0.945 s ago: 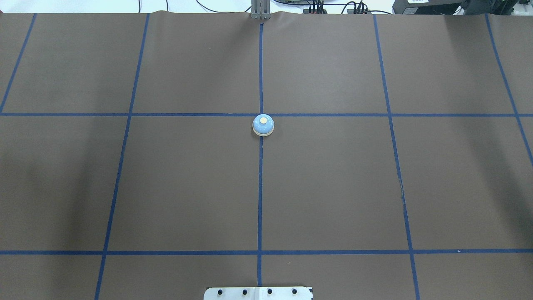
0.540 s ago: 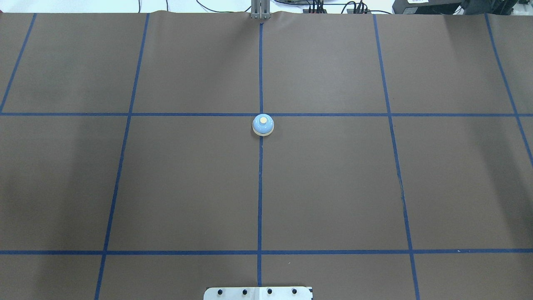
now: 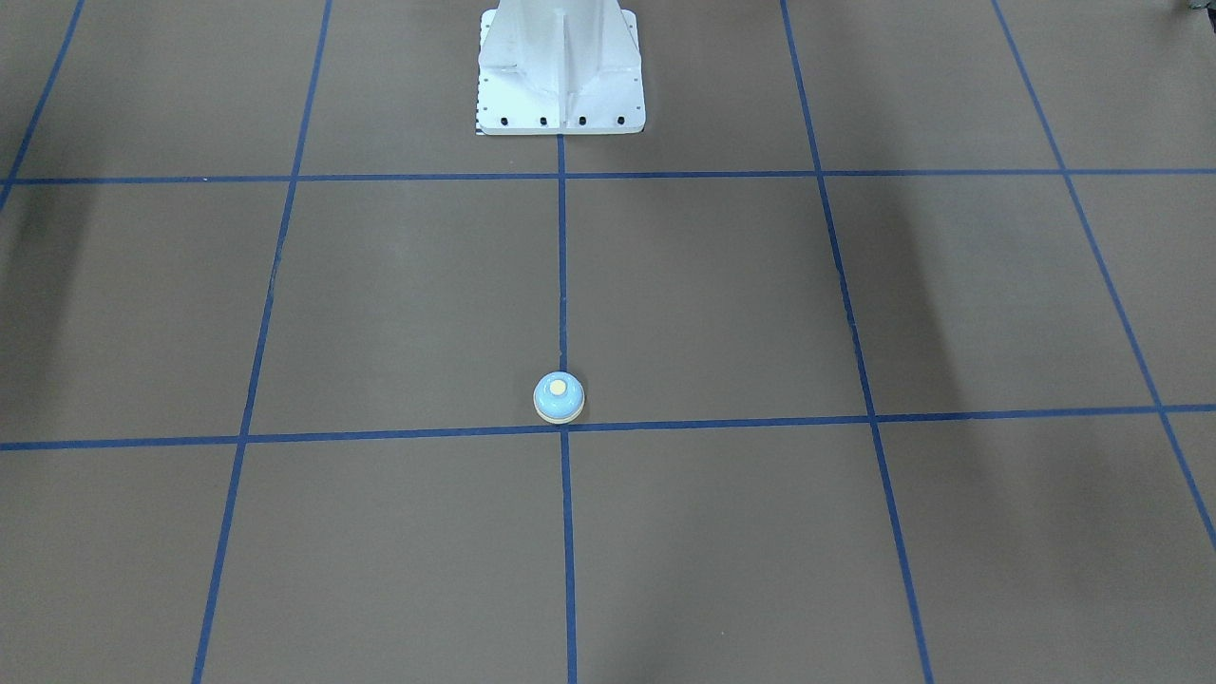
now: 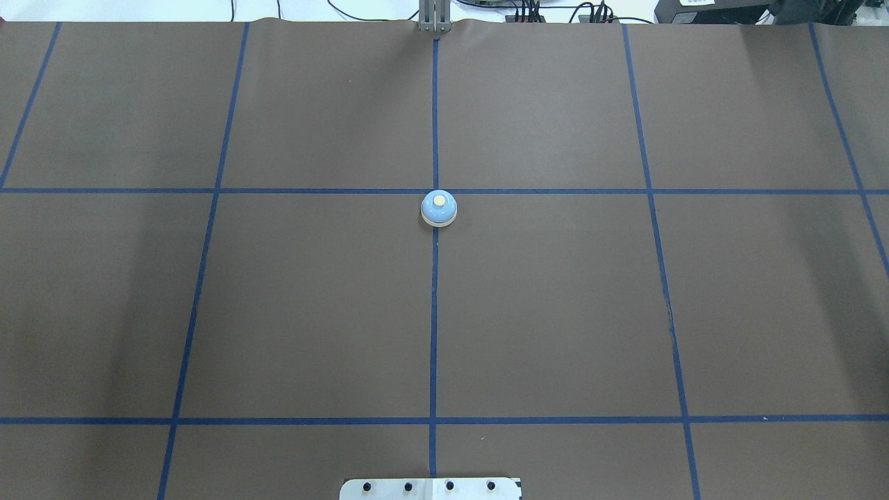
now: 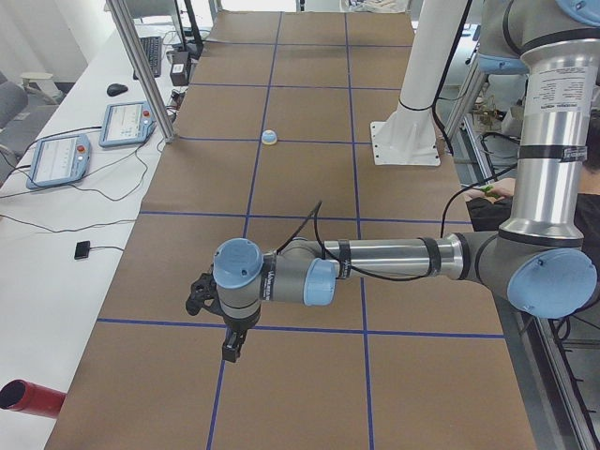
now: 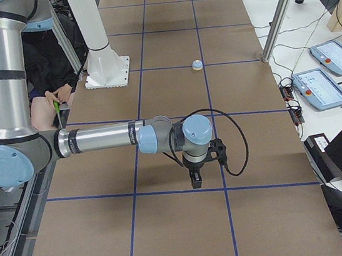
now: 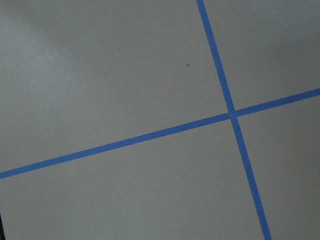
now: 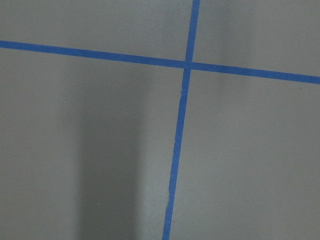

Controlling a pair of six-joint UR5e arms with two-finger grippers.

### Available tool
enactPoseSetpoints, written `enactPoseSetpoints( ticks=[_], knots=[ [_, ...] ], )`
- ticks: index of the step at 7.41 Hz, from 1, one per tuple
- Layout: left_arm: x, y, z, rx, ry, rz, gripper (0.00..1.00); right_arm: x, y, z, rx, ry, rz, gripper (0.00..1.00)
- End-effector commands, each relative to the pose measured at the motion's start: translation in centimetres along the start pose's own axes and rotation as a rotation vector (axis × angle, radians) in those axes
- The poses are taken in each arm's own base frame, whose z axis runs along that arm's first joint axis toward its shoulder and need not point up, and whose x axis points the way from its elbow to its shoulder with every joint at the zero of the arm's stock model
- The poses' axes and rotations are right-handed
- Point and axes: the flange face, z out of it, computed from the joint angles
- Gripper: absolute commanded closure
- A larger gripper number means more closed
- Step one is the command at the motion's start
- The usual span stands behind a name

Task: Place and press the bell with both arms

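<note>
The light-blue bell [image 4: 439, 207] with its cream button stands upright on the brown table mat, on the centre tape line just below a tape crossing. It also shows in the front view [image 3: 559, 396], the left view [image 5: 269, 138] and the right view [image 6: 197, 65]. Neither arm is near it. My left gripper [image 5: 231, 349] hangs over the mat far out at the table's left end. My right gripper [image 6: 195, 180] hangs over the mat far out at the right end. I cannot tell whether either is open or shut. Both wrist views show only mat and blue tape.
The white flanged pedestal [image 3: 560, 71] stands at the robot's side of the table. Blue tape lines [image 4: 434, 312] divide the mat into squares. Tablets [image 5: 58, 159] and a red cylinder [image 5: 26, 397] lie on the white side bench. A metal post [image 4: 434, 17] stands at the far edge.
</note>
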Motion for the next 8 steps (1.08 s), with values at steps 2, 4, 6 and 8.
enactPoseSetpoints(
  ticks=[2, 4, 6, 8],
  knots=[
    [3.9, 5.3, -3.0, -0.015, 0.008, -0.099, 0.00, -0.2, 0.4, 0.2, -0.001, -0.028, 0.013, 0.00],
    [3.7, 5.9, -2.7, -0.021, 0.007, -0.111, 0.00, 0.1, 0.5, 0.4, -0.006, -0.029, 0.018, 0.00],
    [3.7, 5.8, -2.6, -0.023, 0.006, -0.108, 0.00, 0.2, 0.6, 0.5, -0.007, -0.027, 0.018, 0.00],
    [3.7, 5.8, -2.6, -0.022, 0.006, -0.107, 0.00, 0.7, 0.8, -0.1, 0.005, -0.028, 0.028, 0.00]
  ],
)
